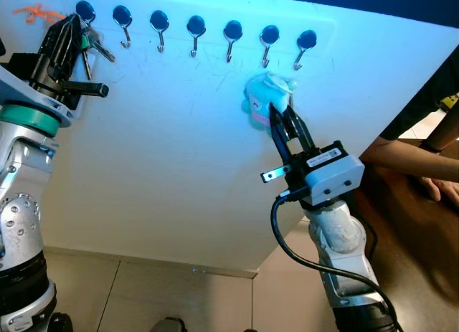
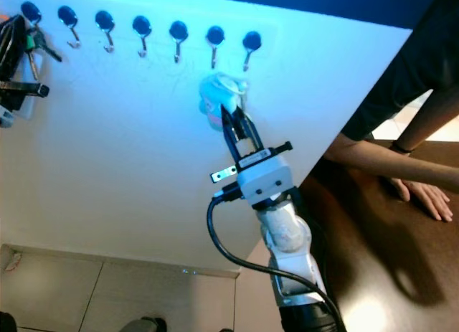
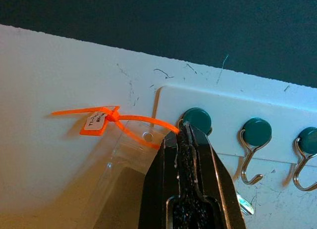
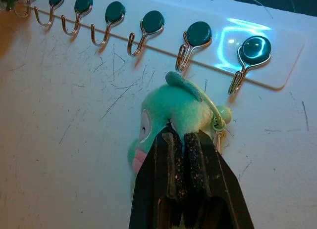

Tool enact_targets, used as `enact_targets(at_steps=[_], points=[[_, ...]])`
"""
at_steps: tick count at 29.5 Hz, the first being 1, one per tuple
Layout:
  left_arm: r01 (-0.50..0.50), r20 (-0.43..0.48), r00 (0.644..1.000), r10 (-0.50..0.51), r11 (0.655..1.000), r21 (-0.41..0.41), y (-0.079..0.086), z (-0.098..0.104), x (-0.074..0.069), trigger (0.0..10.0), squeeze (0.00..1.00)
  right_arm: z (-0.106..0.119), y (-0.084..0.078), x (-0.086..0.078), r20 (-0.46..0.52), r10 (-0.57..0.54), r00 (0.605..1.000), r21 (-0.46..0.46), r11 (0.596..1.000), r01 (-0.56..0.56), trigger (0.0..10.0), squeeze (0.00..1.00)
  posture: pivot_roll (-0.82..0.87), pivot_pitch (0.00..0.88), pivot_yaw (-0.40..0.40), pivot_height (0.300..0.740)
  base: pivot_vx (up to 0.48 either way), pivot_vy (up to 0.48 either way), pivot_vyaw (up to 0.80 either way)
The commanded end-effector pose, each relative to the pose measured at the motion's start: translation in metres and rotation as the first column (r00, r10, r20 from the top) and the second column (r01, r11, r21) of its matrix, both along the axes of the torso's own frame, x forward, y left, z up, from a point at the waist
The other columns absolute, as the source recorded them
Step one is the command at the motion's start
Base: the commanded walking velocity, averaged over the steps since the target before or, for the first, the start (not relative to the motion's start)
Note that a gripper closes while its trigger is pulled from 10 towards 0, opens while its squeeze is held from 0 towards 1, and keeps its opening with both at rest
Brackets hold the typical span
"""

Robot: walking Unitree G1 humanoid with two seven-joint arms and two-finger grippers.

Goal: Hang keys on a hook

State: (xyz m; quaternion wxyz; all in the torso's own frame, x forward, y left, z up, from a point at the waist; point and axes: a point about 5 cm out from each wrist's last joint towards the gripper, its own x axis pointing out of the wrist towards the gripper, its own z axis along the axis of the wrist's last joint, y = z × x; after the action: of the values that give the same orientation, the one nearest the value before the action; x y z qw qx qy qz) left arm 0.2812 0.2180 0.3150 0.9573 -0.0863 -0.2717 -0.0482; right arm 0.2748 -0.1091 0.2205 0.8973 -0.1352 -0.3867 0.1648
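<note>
Two robot grippers hold things up at a row of hooks on a white board.

The left gripper [image 1: 72,24] is up at the first silver hook with a dark round top [image 3: 196,121], at the left end of the long white hook strip [image 4: 277,66]. Its black fingers are pinched tight together on a bunch of metal keys [image 1: 92,45], which hang just under that hook and touch the white board [image 1: 165,145]. An orange plastic tie with a small tag [image 3: 106,121] sits just beside that hook. The right gripper [image 1: 287,124] is below the last two hooks at the right end. Its fingers are squeezed on a fluffy mint-green toy keychain with a pink mouth [image 4: 168,117], pressed against the board. A person's hand [image 2: 423,196] rests on the dark brown table [image 2: 387,274] to the right.
</note>
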Motion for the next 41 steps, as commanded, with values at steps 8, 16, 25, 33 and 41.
enact_targets(at_steps=[8, 16, 25, 33, 41], points=[[0.022, -0.191, 0.982, -0.009, 0.998, 0.066, -0.005, -0.035, 0.005, 10.0, 0.0, -0.007, -0.002, 0.002, -0.046, -0.007, 0.999, 0.008, 1.0, 0.008, 10.0, 0.0, 0.13, 0.043, 0.015, 0.74, 0.0, 0.0, 0.0], [0.049, -0.208, 0.978, -0.029, 0.994, 0.094, -0.008, -0.041, 0.003, 10.0, 0.0, -0.008, -0.002, 0.002, -0.049, -0.009, 0.999, 0.006, 1.0, 0.009, 10.0, 0.0, 0.13, 0.037, 0.014, 0.74, 0.0, 0.0, 0.0], [0.074, -0.178, 0.982, -0.061, 0.995, 0.064, -0.009, -0.037, -0.002, 10.0, 0.0, -0.008, -0.001, 0.003, -0.049, -0.005, 0.999, 0.005, 1.0, 0.005, 10.0, 0.0, 0.13, 0.033, 0.013, 0.74, 0.0, 0.0, 0.0], [0.068, -0.146, 0.987, -0.073, 0.997, -0.041, -0.006, -0.029, 0.001, 10.0, 0.0, -0.008, 0.0, 0.002, -0.049, -0.005, 0.999, 0.005, 1.0, 0.005, 10.0, 0.0, 0.13, 0.031, 0.017, 0.74, 0.0, 0.0, 0.0], [0.127, -0.104, 0.983, -0.149, 0.973, -0.193, 0.003, -0.015, -0.002, 10.0, 0.0, -0.009, 0.0, 0.002, -0.051, -0.006, 0.999, 0.007, 1.0, 0.006, 10.0, 0.0, 0.13, 0.036, 0.021, 0.74, 0.0, 0.0, 0.0]])
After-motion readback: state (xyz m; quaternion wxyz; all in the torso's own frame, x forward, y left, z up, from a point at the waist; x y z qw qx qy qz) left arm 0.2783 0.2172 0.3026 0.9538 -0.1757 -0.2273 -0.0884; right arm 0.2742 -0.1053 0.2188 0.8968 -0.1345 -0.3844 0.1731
